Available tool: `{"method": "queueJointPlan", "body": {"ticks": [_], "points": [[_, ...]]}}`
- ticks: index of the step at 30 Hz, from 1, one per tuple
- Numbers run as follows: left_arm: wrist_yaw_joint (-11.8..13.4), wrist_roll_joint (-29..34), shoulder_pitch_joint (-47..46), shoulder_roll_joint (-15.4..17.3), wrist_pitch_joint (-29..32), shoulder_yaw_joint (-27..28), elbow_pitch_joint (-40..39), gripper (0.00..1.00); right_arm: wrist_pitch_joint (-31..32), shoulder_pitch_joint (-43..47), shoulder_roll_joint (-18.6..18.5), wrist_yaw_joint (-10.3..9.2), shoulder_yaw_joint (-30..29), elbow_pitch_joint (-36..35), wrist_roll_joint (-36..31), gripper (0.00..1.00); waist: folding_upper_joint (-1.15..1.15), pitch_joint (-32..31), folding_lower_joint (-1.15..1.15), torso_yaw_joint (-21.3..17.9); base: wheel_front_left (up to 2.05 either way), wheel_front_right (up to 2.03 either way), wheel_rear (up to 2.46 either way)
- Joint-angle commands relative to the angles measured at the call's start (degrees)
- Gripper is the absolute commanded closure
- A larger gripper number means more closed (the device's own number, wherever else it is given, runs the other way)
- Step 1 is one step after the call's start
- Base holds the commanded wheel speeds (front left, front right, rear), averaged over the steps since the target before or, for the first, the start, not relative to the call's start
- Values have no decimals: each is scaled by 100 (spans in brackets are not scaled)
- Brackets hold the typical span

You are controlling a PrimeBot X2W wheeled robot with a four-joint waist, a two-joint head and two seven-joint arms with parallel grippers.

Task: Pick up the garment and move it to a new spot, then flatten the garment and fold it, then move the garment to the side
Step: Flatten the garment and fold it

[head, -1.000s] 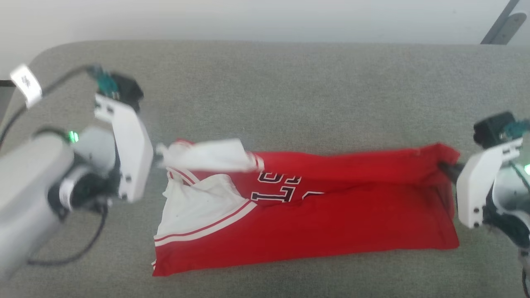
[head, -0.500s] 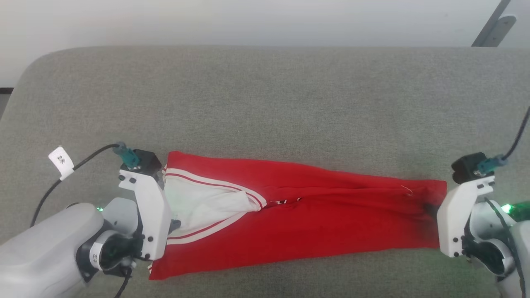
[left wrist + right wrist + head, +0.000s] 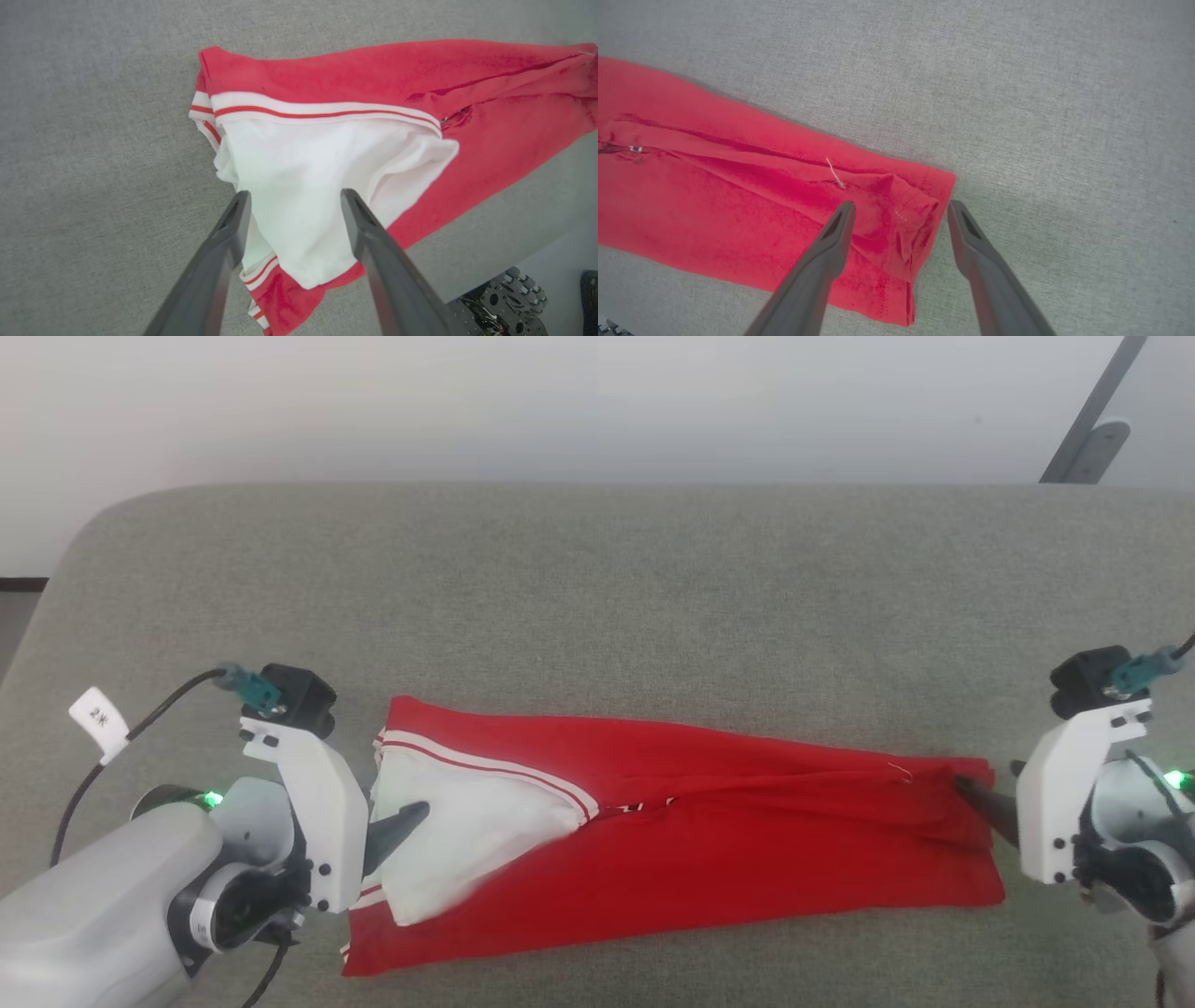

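The garment (image 3: 728, 840) is a red shirt lying folded lengthwise as a long strip on the grey padded surface (image 3: 597, 588). Its white sleeve (image 3: 476, 812) with striped trim is at the left end. My left gripper (image 3: 411, 817) hovers open over that sleeve, and the white cloth (image 3: 299, 168) shows between its spread fingers (image 3: 233, 224). At the right end my right gripper (image 3: 988, 777) stands open, straddling the crumpled red hem corner (image 3: 901, 219). Neither holds the cloth. The lettering is almost entirely hidden in the fold.
A pale wall runs behind the surface, with a slanted grey metal post (image 3: 1092, 429) at the top right. A black cable with a white tag (image 3: 98, 728) hangs off my left wrist. The robot's base (image 3: 504, 303) shows past the surface's near edge.
Both grippers brought the lifted top edge down toward me, folding the shirt over, then opened and let go. The camera view has also shifted upward.
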Motion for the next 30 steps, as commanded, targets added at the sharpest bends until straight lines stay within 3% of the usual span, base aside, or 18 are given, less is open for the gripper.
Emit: {"method": "queueJointPlan", "body": {"ticks": [1, 10, 18, 23, 28, 29, 30], "points": [[-45, 124, 105, 9, -182, 57, -10, 0, 77, -2, -39, -6, -54, 5, 20, 0, 0, -44, 0, 15, 0, 0, 0], [-263, 653, 561, -23, -1893, 260, 85, 0, 605, 35, 127, -4, -486, 473, 119, 0, 0, -158, 0, 120, 0, 0, 0], [13, 1052, 1052, -114, -3578, 621, 464, 0, 863, -90, 180, -4, -497, 986, 114, 0, 0, -107, 0, 339, 0, 0, 0], [133, 1202, 1410, -321, -3874, 1143, 648, 0, 900, -168, 212, -4, -451, 1348, 96, 0, 0, -52, 0, 520, 0, 0, 0], [116, 1735, 1973, -700, -3883, 2229, 674, 0, 886, -201, 307, -3, -322, 1680, 148, 0, 0, 12, 0, 682, 0, 0, 0], [102, 1896, 2092, -783, -3883, 2472, 683, 0, 905, -208, 351, -2, -285, 1732, 189, 44, 0, 32, 0, 702, 0, 0, 0], [64, 2062, 2203, -861, -3884, 2708, 682, 0, 915, -218, 387, -2, -241, 1755, 256, 98, 0, 52, 0, 725, 0, 0, 0]]}}
